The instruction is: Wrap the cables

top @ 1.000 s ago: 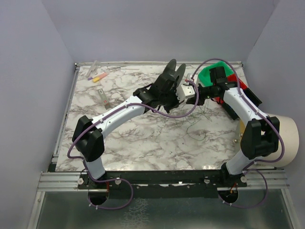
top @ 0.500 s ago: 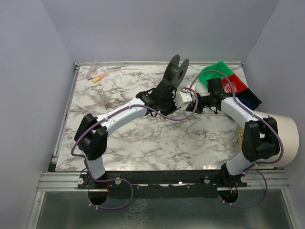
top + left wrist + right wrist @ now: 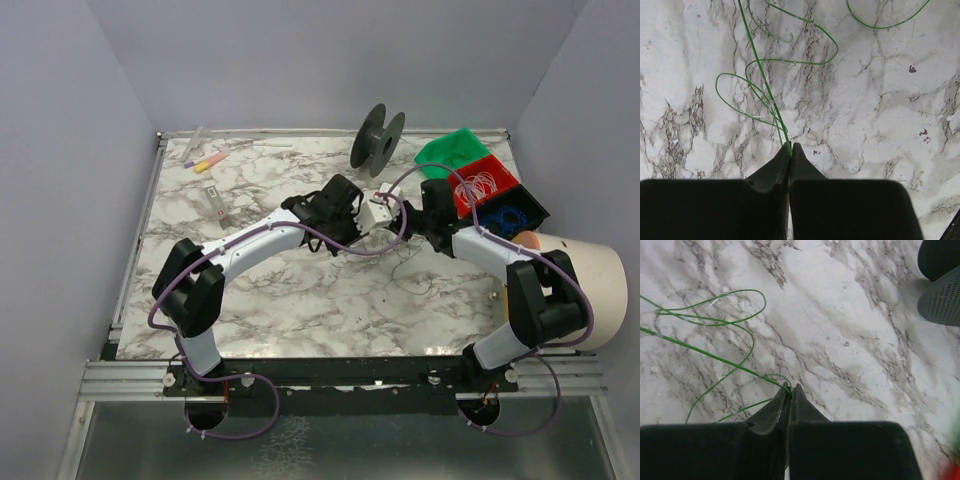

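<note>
While a black spool (image 3: 377, 140) stands at one o'clock on the table (image 3: 250, 300), the left gripper (image 3: 790, 147) and right gripper (image 3: 791, 389) each pinch looping green cable (image 3: 765, 85) in closed jaws.

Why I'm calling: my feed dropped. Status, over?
Left end effector, right end effector: both shut on thin green wire. Black round spool stands apart, far side.

No writing, label, brand, number or sign can be read in any view, and the small pale card-like piece (image 3: 216, 201) lying on the white marble-patterned bench (image 3: 300, 290) is too small and blurred to show any print
</note>
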